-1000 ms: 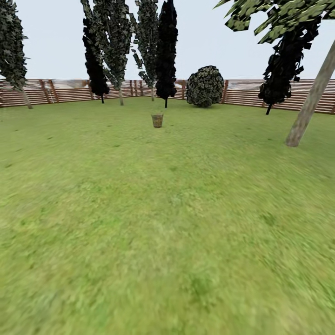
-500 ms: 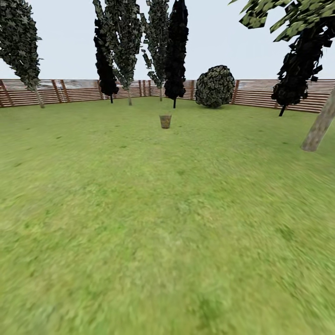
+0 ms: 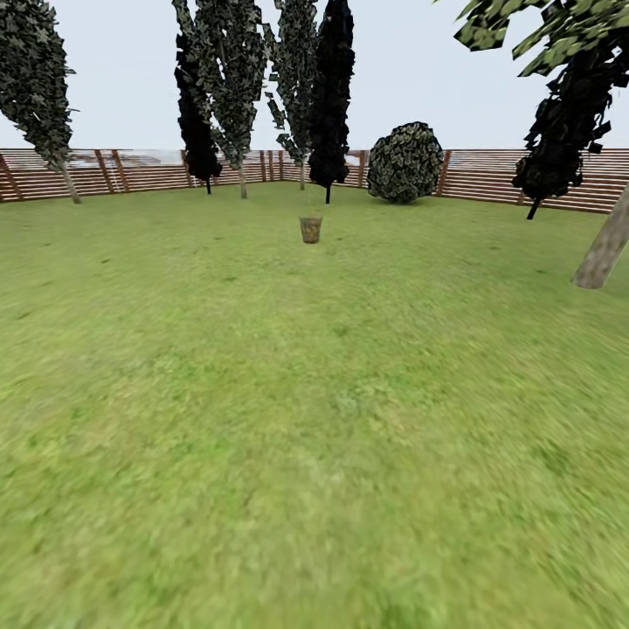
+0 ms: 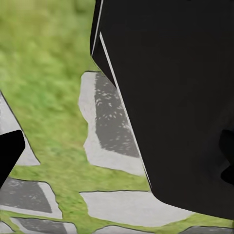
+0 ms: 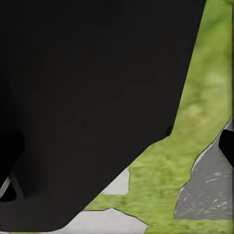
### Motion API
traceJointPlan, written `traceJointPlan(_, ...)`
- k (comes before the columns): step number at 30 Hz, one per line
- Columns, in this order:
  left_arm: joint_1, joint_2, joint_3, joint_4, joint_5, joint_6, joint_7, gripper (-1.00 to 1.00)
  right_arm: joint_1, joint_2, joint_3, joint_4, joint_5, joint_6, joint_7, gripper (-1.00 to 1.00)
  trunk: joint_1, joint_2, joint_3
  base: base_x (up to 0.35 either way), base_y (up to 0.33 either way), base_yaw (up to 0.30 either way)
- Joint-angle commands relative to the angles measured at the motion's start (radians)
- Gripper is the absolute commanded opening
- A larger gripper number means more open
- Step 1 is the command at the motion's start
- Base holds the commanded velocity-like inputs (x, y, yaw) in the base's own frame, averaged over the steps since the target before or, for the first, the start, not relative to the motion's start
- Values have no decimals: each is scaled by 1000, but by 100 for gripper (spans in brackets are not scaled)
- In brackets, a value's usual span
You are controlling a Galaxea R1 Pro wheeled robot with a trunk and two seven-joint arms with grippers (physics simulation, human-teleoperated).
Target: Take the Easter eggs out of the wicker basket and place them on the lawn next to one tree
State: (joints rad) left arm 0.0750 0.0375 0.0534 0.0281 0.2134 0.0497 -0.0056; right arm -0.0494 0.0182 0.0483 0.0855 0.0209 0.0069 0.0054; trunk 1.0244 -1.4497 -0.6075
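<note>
wicker basket [image 3: 310,230] stands upright on the lawn [image 3: 262,419], far off, toward the far side of the grass and short of the wooden fence [image 3: 131,170] that closes the garden. too small and blurred at this range to tell what lies in it; a yellowish patch shows on its side, no eggs made out. behind it, near the fence, a row of narrow dark trees [image 3: 330,96] and a round bush [image 3: 404,163]. thick grey-brown tree trunk [image 3: 604,246] leans at the right edge of the lawn, well apart from the basket, with blocky green leaves [image 3: 550,26] above it. another thin-trunked tree [image 3: 39,87] near the far left edge. open grass lies between the camera and the basket. left wrist view: a large black body [image 4: 175,97] of the robot blocks most of the frame, beside it grass and grey paving stones [image 4: 107,126] set in the grass; the left pincer's fingers are not made out, so cannot tell how far open it is or whether it has hold of anything. right wrist view: the same, black body [image 5: 87,107] in front, grass and a grey stone [image 5: 204,190] beyond; right pincer's opening cannot be told either.
</note>
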Motion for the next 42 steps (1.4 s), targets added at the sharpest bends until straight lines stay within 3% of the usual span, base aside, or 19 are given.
traceJointPlan(1, 0, 0, 5, -1, 4, 4, -1, 100, -1, 0, 4, 2, 2, 1, 1, 100, 1, 0, -1, 317, 0, 0)
traceJointPlan(42, 0, -1, 5, 0, 4, 4, -1, 100, -1, 0, 4, 2, 1, 1, -1, 100, 1, 0, -1, 316, 0, 0)
